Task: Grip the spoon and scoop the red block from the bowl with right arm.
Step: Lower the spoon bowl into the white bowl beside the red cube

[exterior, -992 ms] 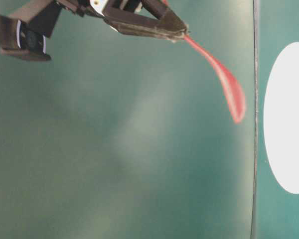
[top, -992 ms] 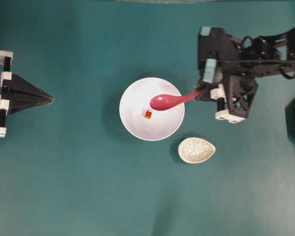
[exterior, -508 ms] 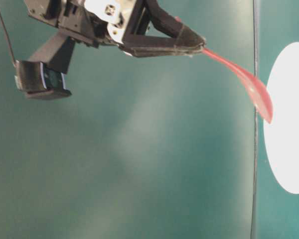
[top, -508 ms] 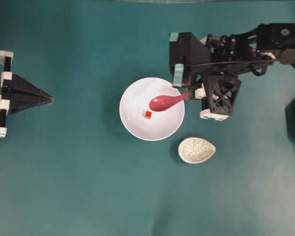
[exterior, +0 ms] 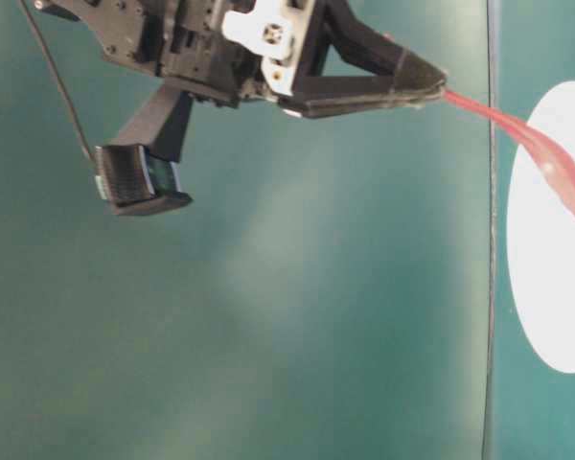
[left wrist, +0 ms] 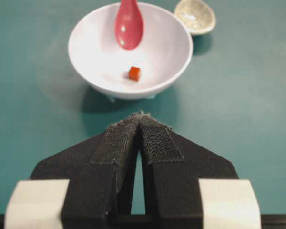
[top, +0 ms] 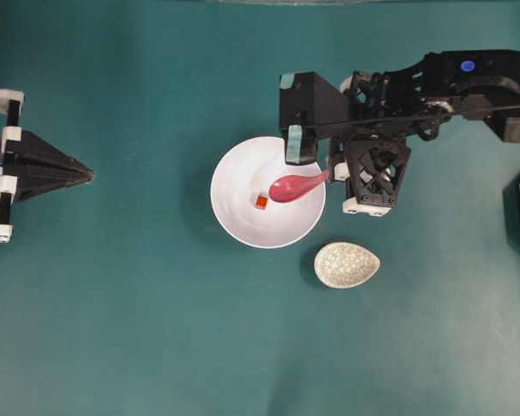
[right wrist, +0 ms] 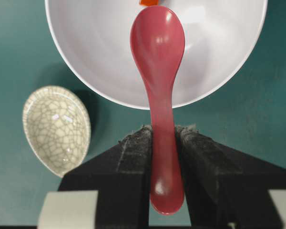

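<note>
The white bowl stands upright on the green table, round and plain. A tiny red-orange block lies on its bottom, near the middle. The glossy pink spoon, its handle clamped in the right gripper, reaches in over the bowl's rim, its scoop just beside the block.

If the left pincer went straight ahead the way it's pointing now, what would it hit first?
Most likely the outer wall of the white bowl. The left pincer, jaws shut, points straight at it across bare green mat, with nothing lying between. Depth is hard to judge, so it might pass over the rim.
</note>
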